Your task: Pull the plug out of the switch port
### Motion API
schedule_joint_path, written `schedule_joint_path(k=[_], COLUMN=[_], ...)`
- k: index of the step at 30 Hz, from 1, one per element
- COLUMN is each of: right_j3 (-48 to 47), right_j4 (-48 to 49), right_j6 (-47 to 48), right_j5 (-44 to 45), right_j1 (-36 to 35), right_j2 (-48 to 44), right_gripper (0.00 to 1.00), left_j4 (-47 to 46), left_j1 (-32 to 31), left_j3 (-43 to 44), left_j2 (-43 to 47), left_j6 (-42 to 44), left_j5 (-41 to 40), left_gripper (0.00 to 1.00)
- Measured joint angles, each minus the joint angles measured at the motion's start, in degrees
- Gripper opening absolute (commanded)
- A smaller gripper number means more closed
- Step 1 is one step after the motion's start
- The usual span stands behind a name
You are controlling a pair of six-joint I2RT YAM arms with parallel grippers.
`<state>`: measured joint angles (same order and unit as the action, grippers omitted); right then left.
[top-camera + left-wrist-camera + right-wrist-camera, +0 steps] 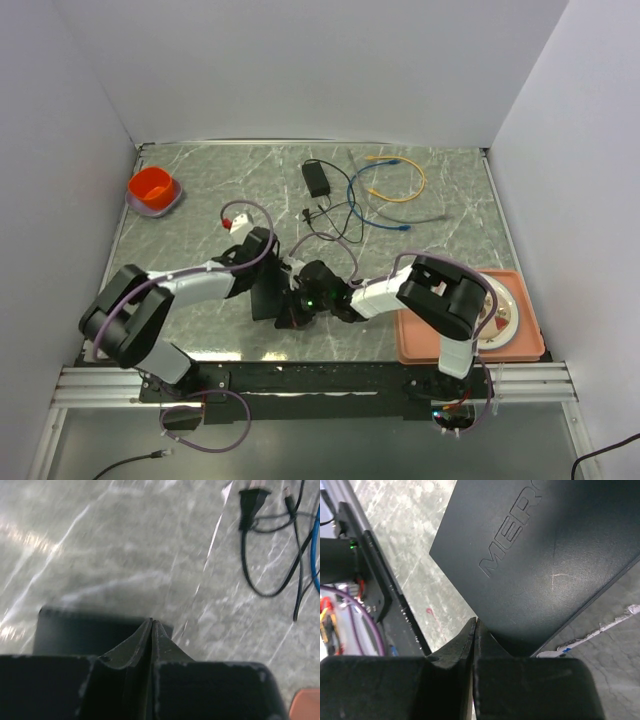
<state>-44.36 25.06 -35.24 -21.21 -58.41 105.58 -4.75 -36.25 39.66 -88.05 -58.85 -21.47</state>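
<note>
**Both pincers clenched at the box, plug out of sight**

The right pincer [475, 624] is clenched on nothing. Its tips meet at the near edge of the black box [545, 555], whose lettered top spreads away from them toward 1 and 2 o'clock in the right wrist view. The left pincer [151, 623] is clenched and empty too, with the box just behind its tips toward 8 o'clock.

From above, the box [268, 298] lies mid-tabletop [190, 210] between the two, at about 9 o'clock of the right pincer and 6 o'clock of the left. Its long axis seems to run 12 to 6 (the arms cover much of it). I can make out neither the switch port nor the plug.

Farther out at 12 o'clock lies the adapter brick [317, 180], well apart. Either arm looks near enough, though I'd say each must open first.
</note>
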Motion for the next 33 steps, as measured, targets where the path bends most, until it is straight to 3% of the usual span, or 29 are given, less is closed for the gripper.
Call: schedule_joint_path(k=[6,15,21,26,33], right_j3=[0.7,2.3,3.3,6.6,-0.8], right_j4=[0.9,-0.9,-2.6,-9.4,-15.0], right_j6=[-0.5,0.3,1.7,3.9,6.6], right_j5=[-2.3,0.2,2.1,7.0,9.6], right_j1=[1.0,3.8,5.1,5.1,8.1], right_j2=[0.0,-2.4,-4.7,-13.2,-12.8], right_gripper=[0.0,0.0,0.0,0.0,0.0], left_j4=[4.4,19.3,26.6,32.5,32.2], left_j1=[-0.4,-0.6,-0.6,-0.6,-0.6], left_j3=[-6.1,-6.8,-7.4,-9.7,-16.3], left_j2=[8.9,27.0,30.9,30.8,27.9], left_j6=[-3.8,-5.9,-10.5,-17.6,-23.4], left_j5=[-0.8,-7.9,-10.8,-12.5,-9.4], left_gripper=[0.21,0.22,0.21,0.18,0.15])
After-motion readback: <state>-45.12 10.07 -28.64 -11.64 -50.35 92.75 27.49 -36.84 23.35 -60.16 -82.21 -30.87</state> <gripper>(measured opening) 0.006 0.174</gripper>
